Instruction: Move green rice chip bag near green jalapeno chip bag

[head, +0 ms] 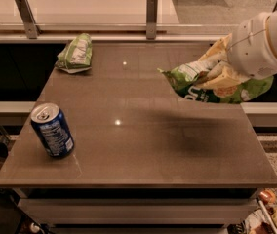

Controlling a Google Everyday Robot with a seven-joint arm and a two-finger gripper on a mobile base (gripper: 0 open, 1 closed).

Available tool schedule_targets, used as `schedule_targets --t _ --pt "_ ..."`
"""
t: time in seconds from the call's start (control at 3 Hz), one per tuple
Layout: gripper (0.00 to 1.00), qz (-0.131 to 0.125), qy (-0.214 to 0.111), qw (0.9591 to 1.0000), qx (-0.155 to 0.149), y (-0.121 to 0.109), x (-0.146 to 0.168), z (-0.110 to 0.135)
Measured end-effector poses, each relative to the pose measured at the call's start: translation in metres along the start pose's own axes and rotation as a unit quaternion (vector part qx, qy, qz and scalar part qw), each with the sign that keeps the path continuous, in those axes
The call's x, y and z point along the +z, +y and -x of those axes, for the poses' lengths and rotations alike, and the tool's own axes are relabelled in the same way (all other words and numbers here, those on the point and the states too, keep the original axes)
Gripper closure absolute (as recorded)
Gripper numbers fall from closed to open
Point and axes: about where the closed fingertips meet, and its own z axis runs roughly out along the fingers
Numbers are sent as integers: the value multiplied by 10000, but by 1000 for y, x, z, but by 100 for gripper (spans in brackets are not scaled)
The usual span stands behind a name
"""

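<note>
1. Gripper (215,69), upper right of frame: jaws clamped on green rice chip bag (189,82), held off the surface (128,150) (shadow beneath).
2. Green jalapeno chip bag (75,52) lies upper left, well apart.
3. Blue can (53,130), lower left.

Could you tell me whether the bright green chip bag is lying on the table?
No, the gripper at the right holds the bright green chip bag clear above the table.

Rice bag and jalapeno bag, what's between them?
Only bare tabletop, in the camera view. The gripper holds the rice bag aloft at right; the jalapeno bag lies back-left.
</note>
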Motion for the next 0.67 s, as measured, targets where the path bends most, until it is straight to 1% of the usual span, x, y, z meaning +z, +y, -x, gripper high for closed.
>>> schedule_targets --t 0.33,0.67 --pt "100 -645 -178 9972 -347 -42 -12 9" --pt "100 -1212 -560 9881 -765 -84 -7 28"
